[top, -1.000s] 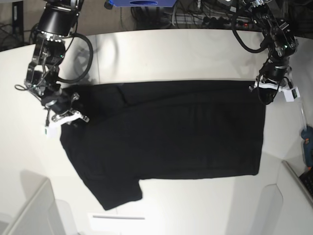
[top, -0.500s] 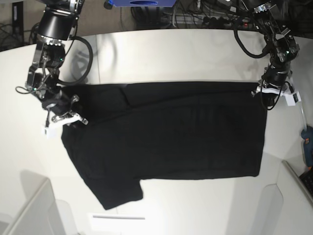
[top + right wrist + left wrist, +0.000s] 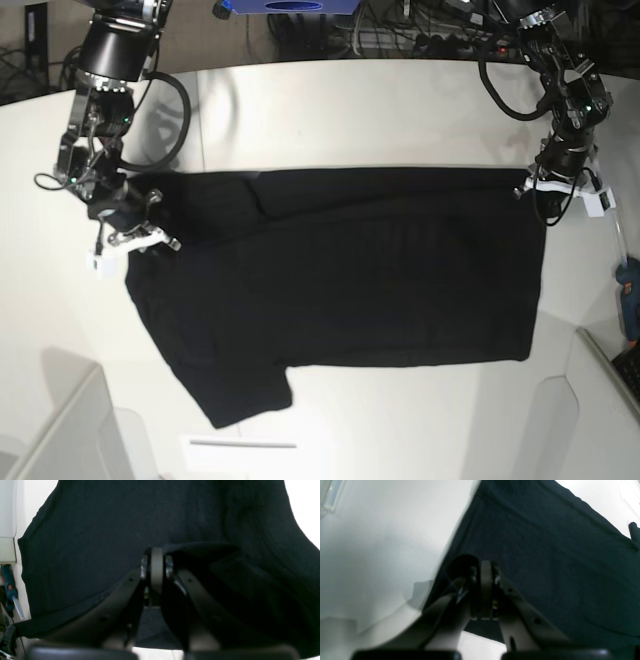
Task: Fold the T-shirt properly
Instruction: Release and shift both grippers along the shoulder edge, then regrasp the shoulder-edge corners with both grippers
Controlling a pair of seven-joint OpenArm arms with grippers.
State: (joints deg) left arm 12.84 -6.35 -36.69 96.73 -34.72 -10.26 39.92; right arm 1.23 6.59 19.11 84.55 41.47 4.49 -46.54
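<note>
The T-shirt (image 3: pixel 340 285) lies spread across the middle of the white table (image 3: pixel 330 110), plain black side up, its long top edge pulled fairly straight between the two arms, with one sleeve sticking out toward the near-left corner of the base view. A slanted crease runs in from the upper left, so the cloth is not quite flat there.

The left gripper (image 3: pixel 560 185) sits at the shirt's far-right top corner in the base view. Its jaws are pressed together, and its wrist camera shows the hem running right up to the tips — whether cloth is actually caught between them I cannot tell. The right gripper (image 3: pixel 135 240) is at the opposite top corner over a bunched fold. From its own camera the tips look nearly together, but whether they pinch the cloth or are letting go I cannot tell.

The risk, as I judge it, is an uneven hold — if one corner slips while the other arm pulls or lifts, the edge would skew and the crease deepen into a crooked fold. The loose sleeve could also tuck under unseen. A blue-handled tool (image 3: pixel 630 290) lies near the table's right edge, close enough to snag a swinging hem.
</note>
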